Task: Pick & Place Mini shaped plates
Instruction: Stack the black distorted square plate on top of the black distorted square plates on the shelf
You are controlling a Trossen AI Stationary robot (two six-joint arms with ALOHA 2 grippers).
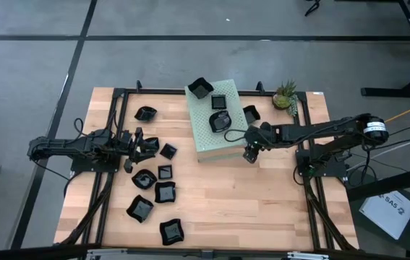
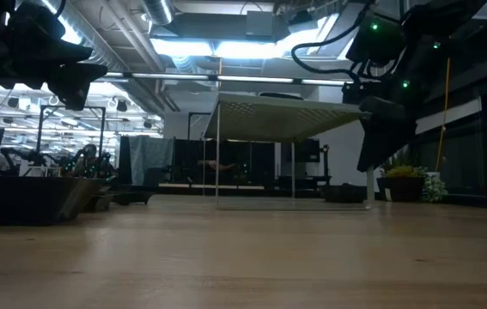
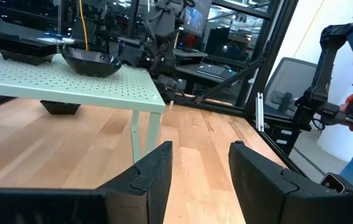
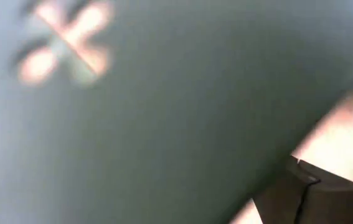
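Note:
Several small glossy black mini shaped plates (image 1: pixel 165 192) lie on the wooden table's left half, each resting on its base. Three more (image 1: pixel 220 121) sit on top of the pale green perforated box (image 1: pixel 208 137), which stands on thin legs (image 3: pixel 140 134). Another plate (image 1: pixel 250 114) lies to the right of the box. My left gripper (image 3: pixel 201 174) hangs open and level over the left side, its fingers pointing toward the box with nothing between them. My right gripper (image 1: pixel 251 154) slants down at the box's near right corner, open and holding nothing. Its wrist view is filled by the blurred green surface (image 4: pixel 164 106).
A small potted plant (image 1: pixel 285 95) stands at the far right corner. Black frame rails (image 1: pixel 110 180) run along both table sides. Bare wood (image 1: pixel 262 209) lies on the near right. Beyond the table, the low view shows room furniture.

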